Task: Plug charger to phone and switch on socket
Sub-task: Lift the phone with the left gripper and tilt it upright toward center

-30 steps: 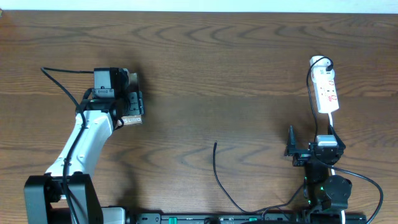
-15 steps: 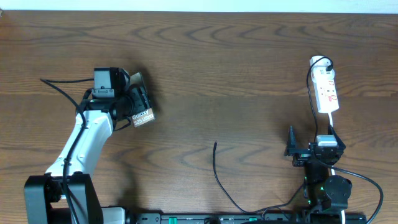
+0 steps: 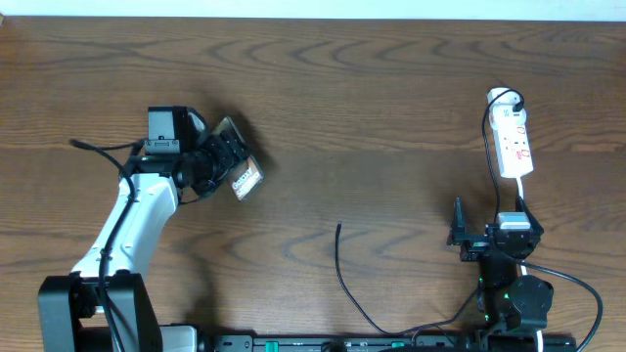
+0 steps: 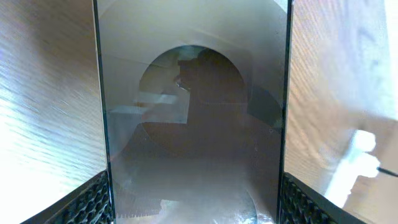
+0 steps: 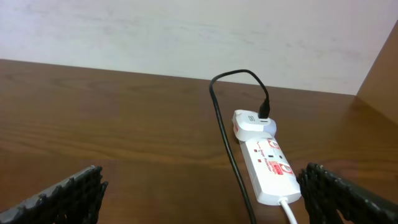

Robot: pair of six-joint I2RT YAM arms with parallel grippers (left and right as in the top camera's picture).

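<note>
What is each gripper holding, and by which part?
The left gripper holds the phone, jaws shut across its two long side edges. The right gripper is open and empty.

overhead: straight down, far, whole table [image 3: 391, 98]. left wrist: very close on the phone [image 4: 193, 124], glass fills the middle half of the frame. right wrist: low, facing along the table to the socket [image 5: 267, 165], mid-distance; overhead shares both.
</note>
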